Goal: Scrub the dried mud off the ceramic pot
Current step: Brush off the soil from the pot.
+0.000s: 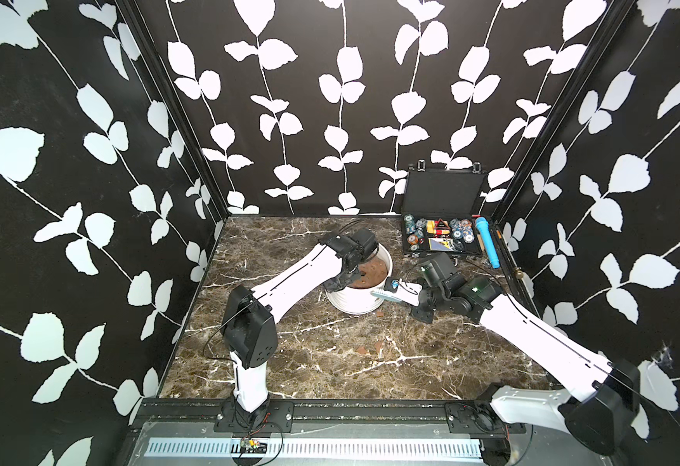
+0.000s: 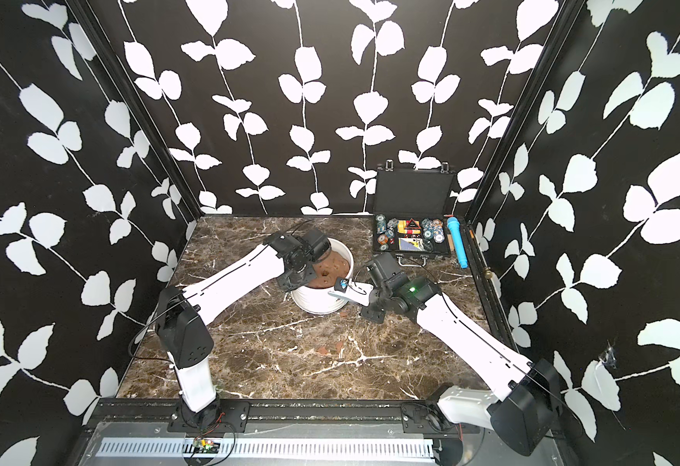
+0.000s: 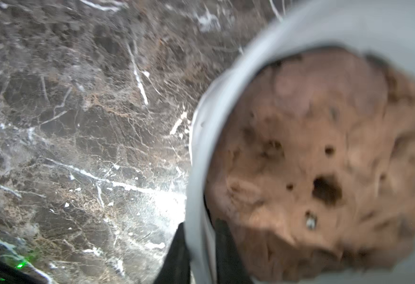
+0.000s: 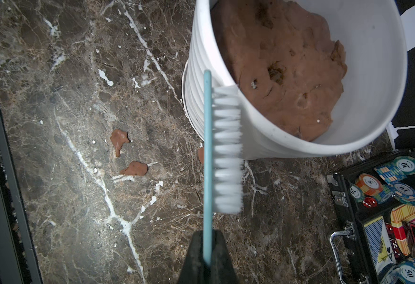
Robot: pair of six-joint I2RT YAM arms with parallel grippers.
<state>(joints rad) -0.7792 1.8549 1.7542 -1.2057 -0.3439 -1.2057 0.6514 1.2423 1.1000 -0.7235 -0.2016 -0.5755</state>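
Plainly, the pot (image 1: 354,304) stands upright toward the back of the table (image 1: 330,363). In both top views the left arm covers the pot's left rim, so the grip there is hidden from above. We see the left gripper's fingers only in the blurred left wrist view. One dark finger (image 3: 180,255) lies outside the wall and the other inside, pinched shut on the rim, with only part of each in frame.

The right gripper (image 4: 207,248) is clamped tight on the pale blue handle of a brush (image 4: 207,147). The white bristles (image 4: 227,137) face the pot. Those nearest the brush's tip press against the outer wall just under the rim, and the rest hang over the table. In the top views the brush is too small for us to make out that contact.

A brown lump (image 4: 287,73) lies inside the pot, cut off by the frame edge. Two mud flakes (image 4: 119,141) lie on the table well apart from the pot. A third (image 4: 200,155), by the pot's base, is mostly hidden behind the handle. We cannot tell whether any mud sits under the bristles.

An open case (image 4: 349,246) of chips, near the pot, is cut off at the corner of the right wrist view.
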